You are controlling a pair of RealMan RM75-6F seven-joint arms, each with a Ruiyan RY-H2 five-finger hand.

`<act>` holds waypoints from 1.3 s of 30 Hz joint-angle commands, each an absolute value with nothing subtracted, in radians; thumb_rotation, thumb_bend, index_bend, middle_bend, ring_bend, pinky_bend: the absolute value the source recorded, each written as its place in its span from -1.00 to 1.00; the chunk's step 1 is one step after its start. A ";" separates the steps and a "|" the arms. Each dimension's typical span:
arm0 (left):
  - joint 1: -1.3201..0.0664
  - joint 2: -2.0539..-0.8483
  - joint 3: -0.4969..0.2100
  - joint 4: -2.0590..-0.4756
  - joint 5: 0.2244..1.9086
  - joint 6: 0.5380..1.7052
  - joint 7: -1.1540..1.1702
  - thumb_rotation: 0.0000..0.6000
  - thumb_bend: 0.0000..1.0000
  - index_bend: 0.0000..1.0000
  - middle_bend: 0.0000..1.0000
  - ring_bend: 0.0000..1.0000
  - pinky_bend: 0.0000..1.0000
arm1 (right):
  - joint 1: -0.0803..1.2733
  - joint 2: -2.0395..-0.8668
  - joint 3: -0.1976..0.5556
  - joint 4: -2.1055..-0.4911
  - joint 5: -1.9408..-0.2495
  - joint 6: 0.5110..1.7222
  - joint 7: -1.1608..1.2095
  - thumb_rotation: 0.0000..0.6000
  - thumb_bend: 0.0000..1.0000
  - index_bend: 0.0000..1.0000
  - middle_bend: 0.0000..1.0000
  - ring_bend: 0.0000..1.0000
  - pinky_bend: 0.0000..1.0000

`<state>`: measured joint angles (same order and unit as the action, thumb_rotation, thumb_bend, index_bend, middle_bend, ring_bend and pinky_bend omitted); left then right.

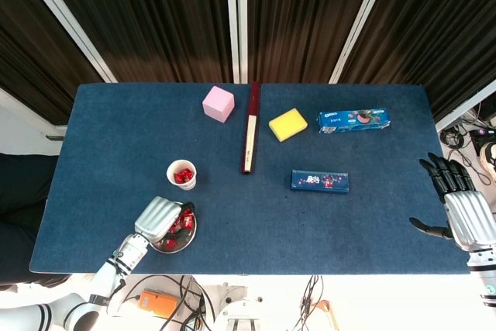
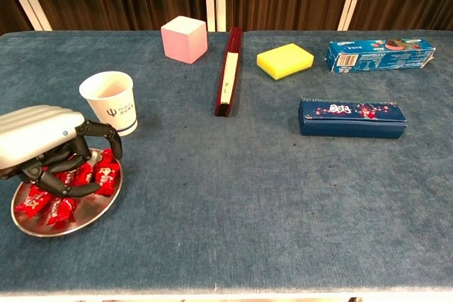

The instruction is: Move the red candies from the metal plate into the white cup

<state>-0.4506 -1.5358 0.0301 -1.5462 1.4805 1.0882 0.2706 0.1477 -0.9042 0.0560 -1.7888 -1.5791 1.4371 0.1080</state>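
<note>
Red candies (image 2: 49,206) lie in the metal plate (image 2: 88,218) at the front left of the table. My left hand (image 2: 42,139) hovers low over the plate, its fingers arched down among the candies, thumb and fingertips still apart around them. In the head view the left hand (image 1: 157,218) covers the left half of the plate (image 1: 194,227). The white cup (image 2: 110,102) stands just behind the plate and holds a few red candies (image 1: 183,176). My right hand (image 1: 457,207) rests off the table's right edge, fingers spread and empty.
A pink cube (image 1: 218,103), a dark red long box (image 1: 250,128), a yellow sponge (image 1: 287,124) and a blue cookie pack (image 1: 354,120) line the back. A dark blue box (image 1: 319,181) lies right of centre.
</note>
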 commanded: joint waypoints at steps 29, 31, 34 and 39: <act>-0.463 -1.546 0.034 -1.513 1.465 1.065 0.244 1.00 -0.27 0.10 0.80 0.67 0.38 | 0.144 -0.905 0.055 -1.791 -1.573 1.436 0.103 1.00 -0.58 -1.00 -0.95 -1.00 -0.87; -0.463 -1.535 0.031 -1.527 1.473 1.076 0.238 1.00 -0.27 0.10 0.80 0.67 0.38 | 0.144 -0.905 0.055 -1.790 -1.574 1.436 0.103 1.00 -0.58 -1.00 -0.95 -1.00 -0.87; -0.464 -1.507 0.021 -1.568 1.490 1.101 0.213 1.00 -0.27 0.10 0.80 0.67 0.38 | 0.144 -0.905 0.055 -1.788 -1.576 1.439 0.106 1.00 -0.59 -1.00 -0.95 -1.00 -0.87; -0.477 -1.454 -0.019 -1.642 1.507 1.132 0.162 1.00 -0.27 0.10 0.80 0.67 0.38 | 0.140 -0.906 0.054 -1.779 -1.578 1.445 0.118 1.00 -0.58 -1.00 -0.95 -1.00 -0.87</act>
<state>-0.4702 -1.4727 -0.0012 -1.6211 1.4991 1.1180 0.1799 0.1404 -0.9056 0.0543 -1.7795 -1.5782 1.4447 0.1173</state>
